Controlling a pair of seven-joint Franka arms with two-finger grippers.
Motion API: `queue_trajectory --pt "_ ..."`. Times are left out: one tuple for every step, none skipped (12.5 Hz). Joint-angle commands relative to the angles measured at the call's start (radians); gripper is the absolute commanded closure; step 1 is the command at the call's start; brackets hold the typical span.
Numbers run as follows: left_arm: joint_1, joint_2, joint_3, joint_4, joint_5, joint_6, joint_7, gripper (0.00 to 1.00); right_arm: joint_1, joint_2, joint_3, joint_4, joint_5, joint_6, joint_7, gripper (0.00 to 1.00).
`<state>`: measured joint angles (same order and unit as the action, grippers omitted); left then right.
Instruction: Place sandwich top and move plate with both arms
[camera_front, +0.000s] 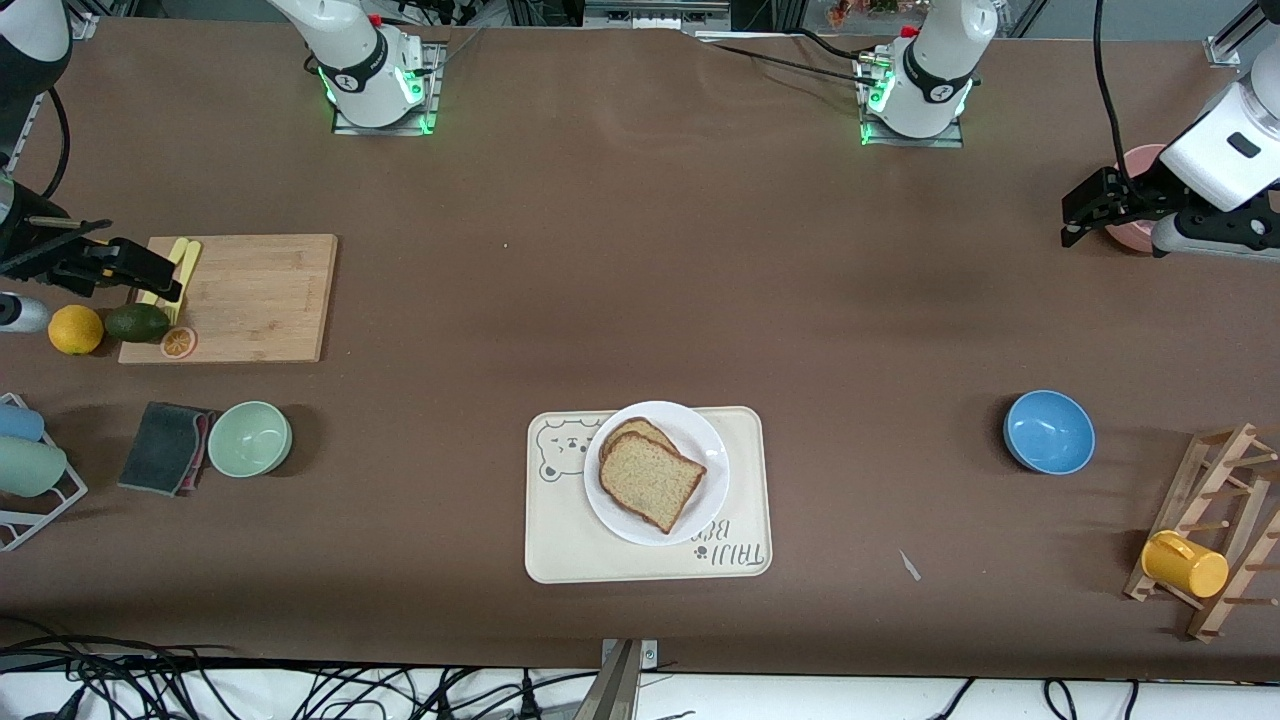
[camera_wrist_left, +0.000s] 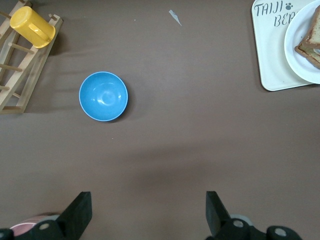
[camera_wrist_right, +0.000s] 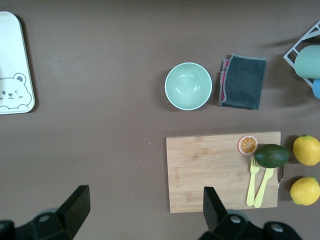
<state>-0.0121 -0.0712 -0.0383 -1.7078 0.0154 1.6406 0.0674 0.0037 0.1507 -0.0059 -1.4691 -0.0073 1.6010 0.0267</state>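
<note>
Both claws hang spread and empty, so we judge the bread step done: our left claw (camera_front: 1075, 215) waits over its surface end, our right claw (camera_front: 150, 272) over the cutting board (camera_front: 250, 297). On the tray (camera_front: 560, 540), the plate (camera_front: 700, 490) carries the sandwich top (camera_front: 650, 482), ready for lifting.

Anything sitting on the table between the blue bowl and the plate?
Only the cream tray's rim; the plate sits on it. Otherwise bare brown table between it and the blue bowl, seen in the front and left wrist views.

left gripper (camera_front: 1072, 212): raised, fingers apart | right gripper (camera_front: 160, 280): raised, fingers apart
</note>
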Motion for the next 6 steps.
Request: queue_trajectory --pt "-0.006 -0.016 0.002 -0.018 -0.047 0.012 -0.017 0.0 -0.008 0.012 -0.003 0.035 -0.005 -0.019 -0.033 0.0" --pt "-0.006 -0.016 0.002 -0.019 -0.048 0.01 -0.017 0.0 -0.008 0.015 -0.003 0.044 -0.005 -0.024 -0.033 0.0" --pt "-0.003 -0.013 0.002 -0.016 -0.046 0.007 -0.014 0.0 -0.008 0.016 -0.003 0.044 -0.005 -0.021 -0.033 0.0" --pt "0.001 -0.004 0.0 -0.004 -0.046 0.002 -0.012 0.0 -0.008 0.018 -0.003 0.044 -0.003 -0.021 -0.033 0.0" --pt "0.001 0.002 0.0 0.005 -0.046 -0.002 -0.012 0.0 -0.008 0.023 -0.003 0.044 0.001 -0.021 -0.033 0.0" --pt "0.001 0.007 -0.003 0.008 -0.046 -0.004 -0.015 0.0 -0.008 0.024 -0.003 0.044 0.019 -0.018 -0.031 0.0"
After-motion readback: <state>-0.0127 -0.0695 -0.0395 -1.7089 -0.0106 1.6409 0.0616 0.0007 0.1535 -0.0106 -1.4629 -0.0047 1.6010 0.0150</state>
